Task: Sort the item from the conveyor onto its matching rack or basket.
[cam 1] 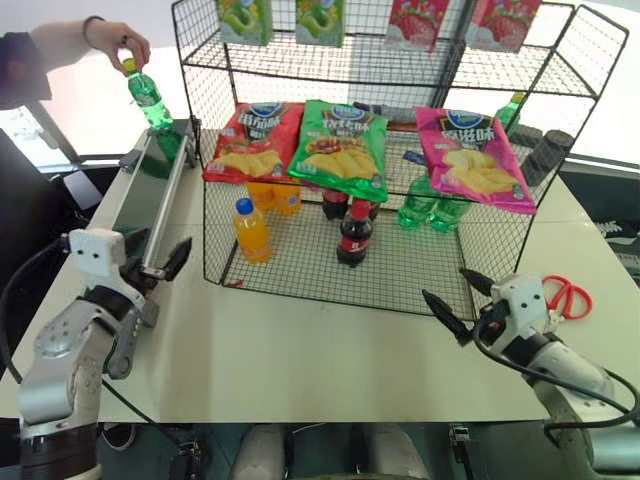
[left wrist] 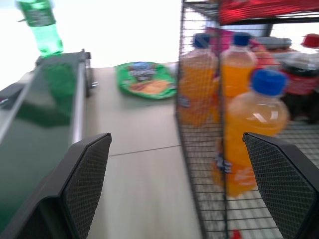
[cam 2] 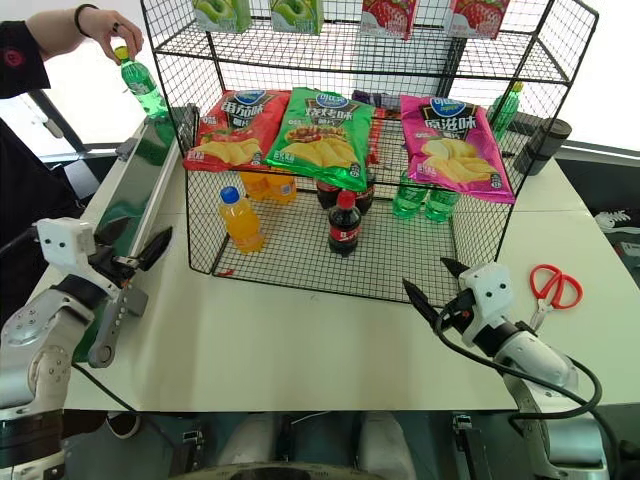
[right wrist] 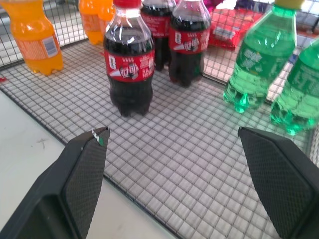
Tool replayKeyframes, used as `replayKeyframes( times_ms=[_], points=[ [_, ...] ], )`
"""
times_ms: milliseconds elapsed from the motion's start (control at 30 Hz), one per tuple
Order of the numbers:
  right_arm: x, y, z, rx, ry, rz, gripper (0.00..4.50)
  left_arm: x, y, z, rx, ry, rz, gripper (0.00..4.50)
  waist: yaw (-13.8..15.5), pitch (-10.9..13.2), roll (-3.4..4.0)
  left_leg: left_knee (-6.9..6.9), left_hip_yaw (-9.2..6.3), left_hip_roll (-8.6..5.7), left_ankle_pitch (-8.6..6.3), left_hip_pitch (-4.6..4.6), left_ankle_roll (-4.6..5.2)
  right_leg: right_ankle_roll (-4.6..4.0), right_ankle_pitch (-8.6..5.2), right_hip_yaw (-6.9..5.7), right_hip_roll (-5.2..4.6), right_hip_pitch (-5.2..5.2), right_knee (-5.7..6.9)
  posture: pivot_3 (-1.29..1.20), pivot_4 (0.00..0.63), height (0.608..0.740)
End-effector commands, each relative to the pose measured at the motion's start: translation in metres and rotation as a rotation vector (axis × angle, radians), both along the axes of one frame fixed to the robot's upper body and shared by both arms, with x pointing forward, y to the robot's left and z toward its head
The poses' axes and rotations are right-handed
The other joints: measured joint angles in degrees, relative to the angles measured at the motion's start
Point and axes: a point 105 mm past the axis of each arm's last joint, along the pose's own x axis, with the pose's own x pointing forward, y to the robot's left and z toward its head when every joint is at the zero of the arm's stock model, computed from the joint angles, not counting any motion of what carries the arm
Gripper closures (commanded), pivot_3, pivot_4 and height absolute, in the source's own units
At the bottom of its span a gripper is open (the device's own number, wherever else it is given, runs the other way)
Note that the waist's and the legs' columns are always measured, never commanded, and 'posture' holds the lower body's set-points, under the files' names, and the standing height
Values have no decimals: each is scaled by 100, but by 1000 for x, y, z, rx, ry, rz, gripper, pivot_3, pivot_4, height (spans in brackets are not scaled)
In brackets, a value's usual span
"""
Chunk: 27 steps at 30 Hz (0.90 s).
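Green bottle [cam 1: 148, 98] upright at far end of conveyor [cam 1: 150, 195], person's hand [cam 1: 118, 42] gripping yellow cap. Left claw [cam 1: 150, 262] wide, empty, level beside conveyor's near end. Right claw [cam 1: 458, 298] wide, empty, hovering over counter [cam 1: 300, 350] just before rack [cam 1: 400, 170]. Cola [cam 1: 354, 236], orange bottle [cam 1: 251, 230] stand in lowest tier.

Mock shop set up in a lab: before me a white table [cam 1: 300, 360] carries a black wire rack [cam 1: 400, 60] hung with chip bags [cam 1: 340, 148], stocked with drink bottles [cam 1: 352, 236], beside a small conveyor [cam 1: 150, 195].
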Motion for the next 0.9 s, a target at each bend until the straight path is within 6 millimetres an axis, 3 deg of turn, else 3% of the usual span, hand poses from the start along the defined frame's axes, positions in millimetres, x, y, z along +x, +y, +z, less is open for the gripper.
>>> replayKeyframes(
  times_ms=[33,333,567,667,900],
  points=[
    [1,7,6,4,-31,15,197,2,21,8,35,-30,124,0,3,-1,-3,0,0,0,0,-1,0,0,0,0,0,0,0,0,150,740],
    [5,26,7,23,-55,42,197,19,26,-4,46,-29,180,0,-4,-5,-10,1,1,-1,0,0,-1,1,1,-1,3,-1,3,0,150,740],
    [5,36,9,27,-62,73,197,17,52,-20,47,-19,341,0,-9,-6,-12,1,1,0,1,-1,-1,13,7,-2,2,-3,3,0,150,740],
    [1,50,14,22,-73,134,197,15,61,-24,41,-16,376,0,-12,-6,-12,1,1,1,1,0,-1,13,7,-3,3,-4,5,0,150,740],
    [-15,109,34,29,-109,394,197,17,66,-26,29,-29,369,0,-9,-10,-20,2,-2,2,1,-1,-2,13,8,-6,1,-5,8,0,150,740]
  ],
)
